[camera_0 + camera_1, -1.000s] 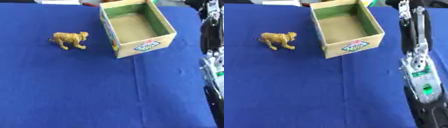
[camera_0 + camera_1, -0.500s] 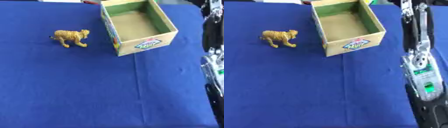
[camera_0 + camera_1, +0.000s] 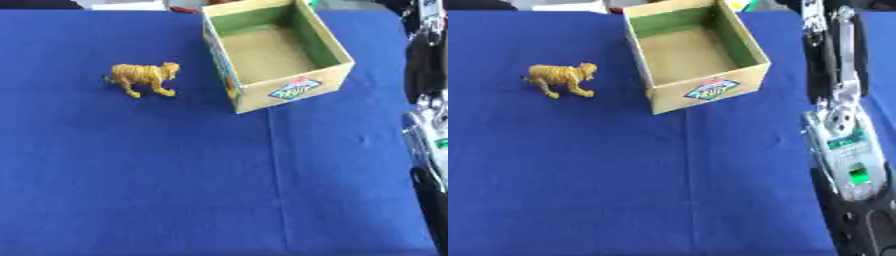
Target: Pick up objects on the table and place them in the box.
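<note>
A small yellow-orange toy tiger (image 3: 560,79) stands on the blue tablecloth (image 3: 623,190), left of the box and about a hand's width from it. The open cardboard box (image 3: 695,55), green on its inner walls with a colourful label on its front, sits at the top centre and is empty. My right arm (image 3: 843,145) runs up the right edge, past the box's right side. Its hand (image 3: 815,12) is cut off at the top edge. It touches neither the box nor the tiger. My left hand does not show.
The blue cloth has a crease (image 3: 688,175) running down from the box's front corner. White and coloured things (image 3: 562,5) lie beyond the table's far edge. The right arm fills the strip along the table's right edge.
The whole picture has shifted slightly, so the camera moved. The tiger, the box and the right arm keep their places relative to each other.
</note>
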